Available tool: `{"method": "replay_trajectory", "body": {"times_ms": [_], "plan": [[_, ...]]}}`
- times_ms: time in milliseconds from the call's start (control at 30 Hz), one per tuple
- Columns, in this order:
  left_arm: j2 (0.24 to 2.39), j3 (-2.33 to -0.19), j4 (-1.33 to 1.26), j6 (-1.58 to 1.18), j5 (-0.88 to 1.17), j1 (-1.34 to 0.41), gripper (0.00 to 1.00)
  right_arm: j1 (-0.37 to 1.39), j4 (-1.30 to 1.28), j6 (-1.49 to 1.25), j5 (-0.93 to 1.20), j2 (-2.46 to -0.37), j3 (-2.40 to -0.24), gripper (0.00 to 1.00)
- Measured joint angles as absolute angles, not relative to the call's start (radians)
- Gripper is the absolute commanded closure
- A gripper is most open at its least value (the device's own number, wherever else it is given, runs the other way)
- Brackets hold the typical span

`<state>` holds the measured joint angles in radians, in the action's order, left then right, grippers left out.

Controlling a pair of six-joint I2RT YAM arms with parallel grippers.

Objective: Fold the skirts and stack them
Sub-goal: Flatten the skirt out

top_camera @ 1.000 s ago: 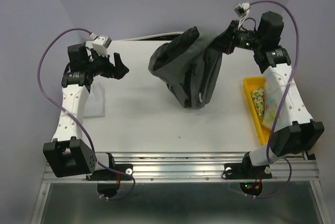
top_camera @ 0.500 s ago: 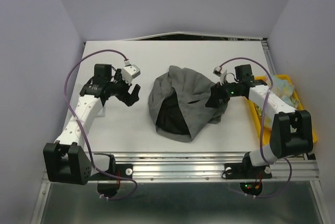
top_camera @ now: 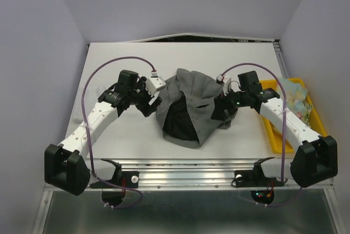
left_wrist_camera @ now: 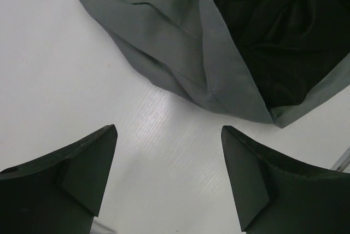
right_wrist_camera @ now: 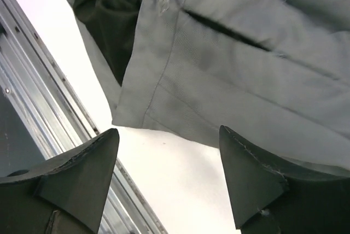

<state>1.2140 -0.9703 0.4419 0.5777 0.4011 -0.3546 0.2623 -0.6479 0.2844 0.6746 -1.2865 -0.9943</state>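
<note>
A dark charcoal grey skirt (top_camera: 188, 108) lies in a crumpled heap at the middle of the table, its black lining showing at the open front. My left gripper (top_camera: 149, 107) is well above the table at the heap's left edge. In the left wrist view it (left_wrist_camera: 168, 135) is open over bare table, with the skirt's hem (left_wrist_camera: 180, 37) just ahead. My right gripper (top_camera: 220, 112) is at the heap's right side. In the right wrist view it (right_wrist_camera: 168, 135) is open and holds nothing, and a corner of the skirt (right_wrist_camera: 246, 81) lies just beyond its fingertips.
A yellow tray (top_camera: 272, 130) sits at the table's right edge with pale floral cloth (top_camera: 295, 94) in it. The metal rail (right_wrist_camera: 54, 108) of the table's near edge runs close beside my right gripper. White table (top_camera: 126, 59) extends behind and to the left of the heap.
My right gripper held the skirt up at the back, then opened; the skirt dropped into a heap. Both arms have come down and in toward its sides.
</note>
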Motion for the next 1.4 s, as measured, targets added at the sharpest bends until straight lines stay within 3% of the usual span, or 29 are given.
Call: {"method": "replay_trajectory", "body": {"times_ms": [200,367,533,600,633,833,867,1067,1400], "plan": [[1.277,-1.005,0.426,0.519,0.412,-0.397,0.11,0.349,-0.589,0.265,0.569,-1.306,-0.954,0.21],[1.24,-0.95,0.401,0.422,0.466,-0.381,0.11,0.46,-0.511,0.399,0.495,-1.386,-1.004,0.1],[1.245,-0.943,0.404,0.347,0.558,-0.296,0.12,0.558,-0.484,0.548,0.485,-1.472,-1.053,0.09],[1.25,-0.943,0.405,0.332,0.573,-0.26,0.11,0.563,-0.479,0.582,0.481,-1.519,-1.086,0.15],[1.254,-0.942,0.407,0.322,0.575,-0.247,0.11,0.563,-0.476,0.597,0.477,-1.541,-1.103,0.31],[1.259,-0.919,0.411,0.271,0.564,-0.24,0.11,0.571,-0.423,0.659,0.453,-1.669,-1.155,0.76],[1.259,-0.917,0.411,0.265,0.559,-0.24,0.11,0.573,-0.424,0.661,0.453,-1.673,-1.155,0.9],[1.262,-0.916,0.407,0.248,0.546,-0.236,0.11,0.577,-0.434,0.677,0.472,-1.65,-1.171,0.99],[1.272,-0.878,0.379,0.24,0.545,-0.234,0.06,0.537,-0.453,0.458,0.474,-1.601,-1.355,0.99]]}}
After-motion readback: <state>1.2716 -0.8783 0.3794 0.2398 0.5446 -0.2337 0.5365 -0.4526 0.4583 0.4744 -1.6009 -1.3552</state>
